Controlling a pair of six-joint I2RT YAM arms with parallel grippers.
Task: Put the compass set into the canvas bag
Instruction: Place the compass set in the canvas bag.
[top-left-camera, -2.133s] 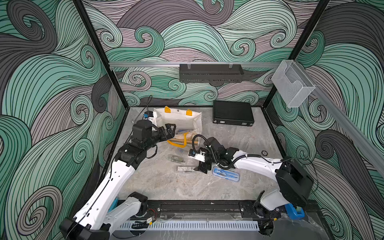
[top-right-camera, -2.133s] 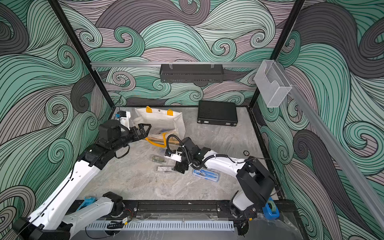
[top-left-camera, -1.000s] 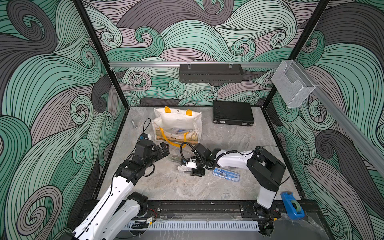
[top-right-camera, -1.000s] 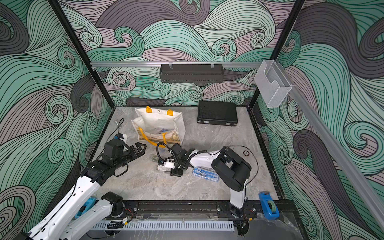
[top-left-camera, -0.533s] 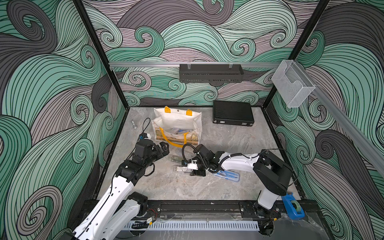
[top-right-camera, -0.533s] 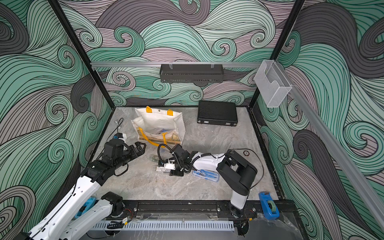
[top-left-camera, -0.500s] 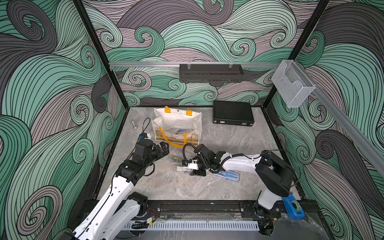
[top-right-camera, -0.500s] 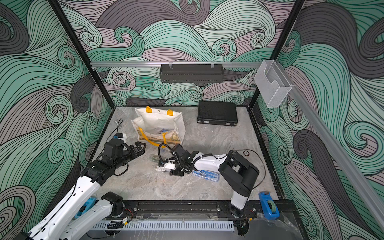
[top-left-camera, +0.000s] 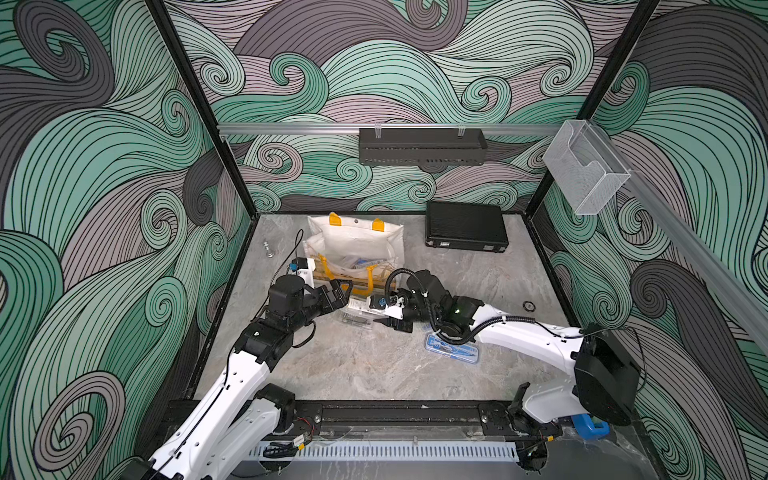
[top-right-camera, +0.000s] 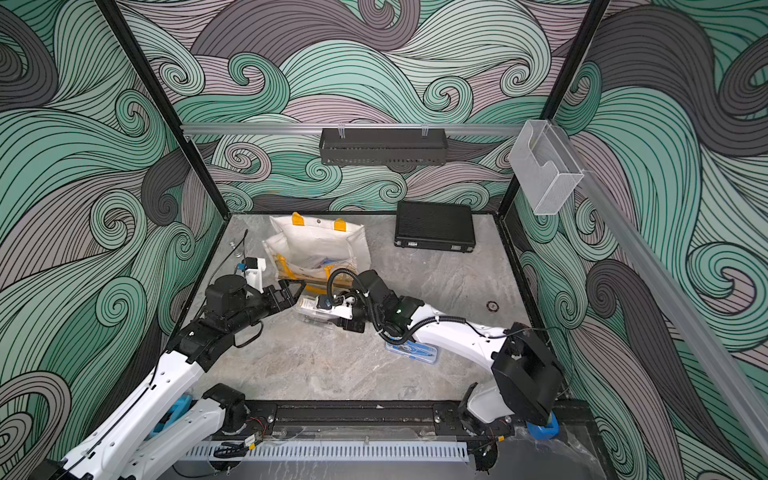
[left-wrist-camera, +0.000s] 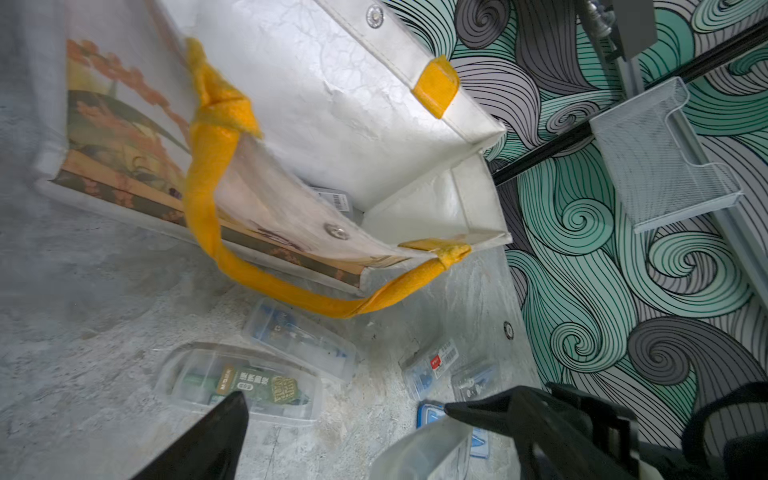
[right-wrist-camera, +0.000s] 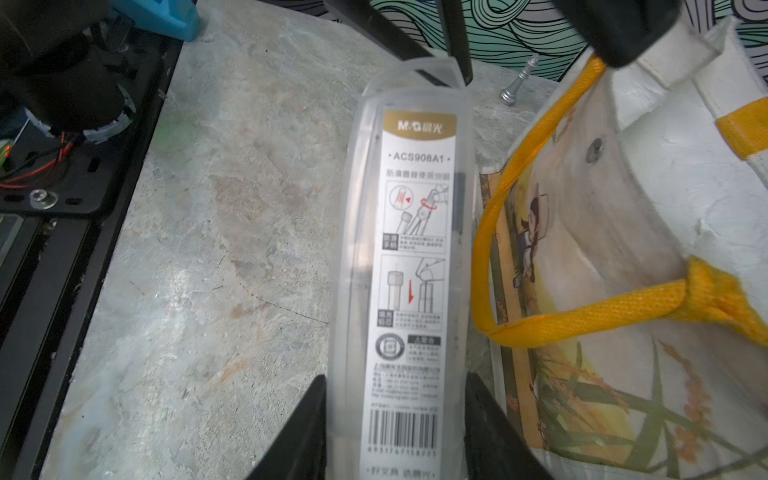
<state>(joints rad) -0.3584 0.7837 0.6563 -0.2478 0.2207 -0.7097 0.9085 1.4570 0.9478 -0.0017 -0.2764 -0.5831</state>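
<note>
My right gripper (right-wrist-camera: 397, 415) is shut on the compass set (right-wrist-camera: 411, 270), a long translucent case with a white printed label, held level well above the table. In both top views the compass set (top-left-camera: 359, 305) (top-right-camera: 311, 308) sticks out from the right gripper (top-left-camera: 384, 314) (top-right-camera: 347, 319) toward the left gripper (top-left-camera: 338, 291) (top-right-camera: 291, 291). The left gripper (left-wrist-camera: 345, 407) is open, and the case's far end (left-wrist-camera: 419, 449) reaches in between its fingers. The canvas bag (top-left-camera: 357, 245) (top-right-camera: 320, 245) (left-wrist-camera: 332, 104) (right-wrist-camera: 623, 208) stands open just behind both grippers, one yellow handle hanging forward.
Two more clear cases (left-wrist-camera: 241, 382) (left-wrist-camera: 299, 336) lie on the table under the grippers, and a blue case (top-left-camera: 451, 349) beneath the right arm. A black hard case (top-left-camera: 465, 226) sits at the back right, and a silver chess piece (top-left-camera: 268, 249) at the back left. A small ring (top-left-camera: 528, 306) lies at the right.
My right gripper has closed on the translucent case and carried it up off the table, a little toward the bag. The left gripper stayed open and edged nearer.
</note>
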